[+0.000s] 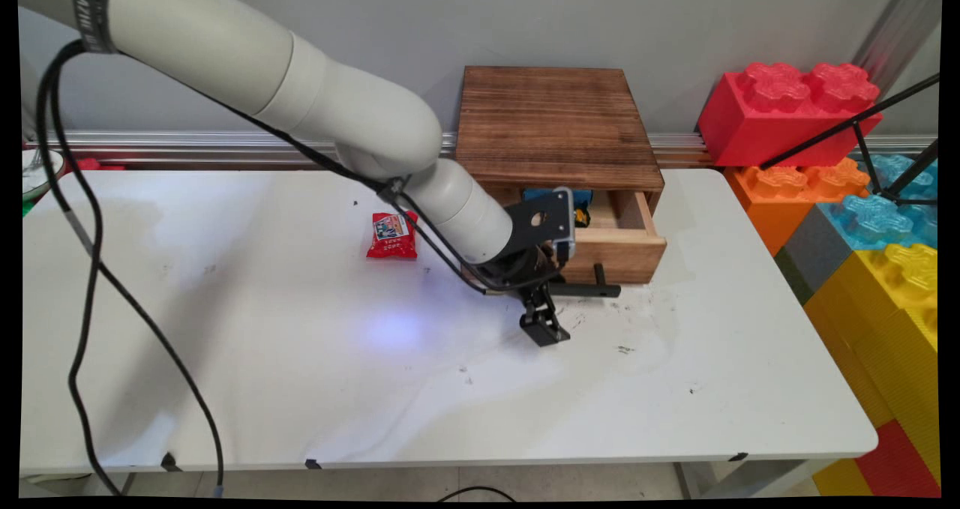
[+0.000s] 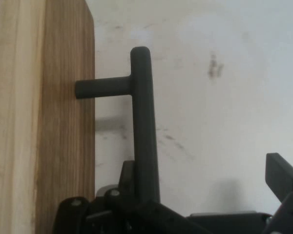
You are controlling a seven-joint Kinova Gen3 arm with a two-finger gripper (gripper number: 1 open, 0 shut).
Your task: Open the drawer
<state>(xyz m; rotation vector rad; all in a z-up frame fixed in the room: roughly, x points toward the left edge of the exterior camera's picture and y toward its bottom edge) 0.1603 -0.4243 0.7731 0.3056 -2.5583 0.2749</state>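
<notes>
The gripper (image 2: 205, 195) stands wide around the round matte black bar handle (image 2: 144, 126) of a grainy wooden drawer (image 1: 619, 243), above the scuffed white surface (image 1: 300, 359).

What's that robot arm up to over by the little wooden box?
The white arm's black gripper is low over the table, right at the dark bar handle of a wooden drawer box. The drawer stands partly pulled out, with something blue inside. The fingers are open: one lies beside the handle, the other well clear of it. A red snack packet lies on the table to the left.
</notes>
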